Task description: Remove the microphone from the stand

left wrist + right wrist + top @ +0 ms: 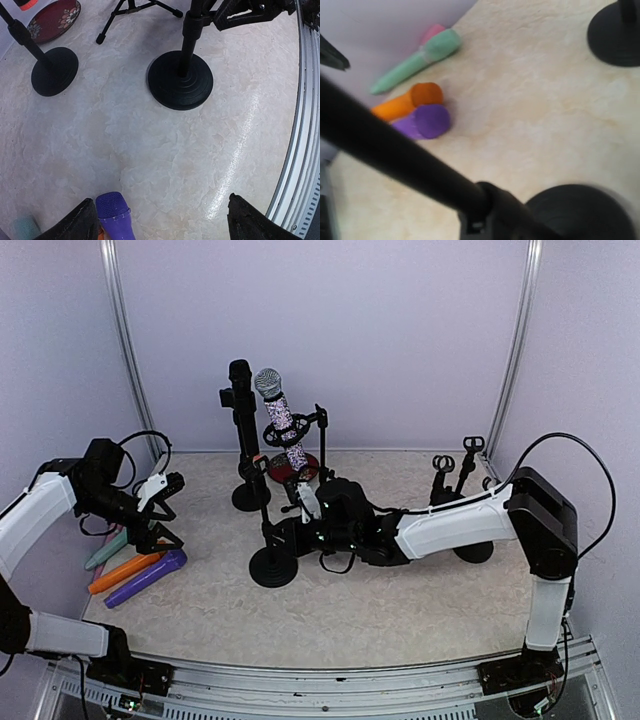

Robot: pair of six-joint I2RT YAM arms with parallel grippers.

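Soft, even light fills the top view; it is sharp throughout, with only a faint shadow beneath the stand base [273,568]. In the left wrist view a pale streak of glare crosses the counter [150,150] near the rail [300,140], which bows from lens distortion; the fingers [75,222] are dark silhouettes. The right wrist view is blurred: the pole [395,145] and the mics [427,121] are soft.
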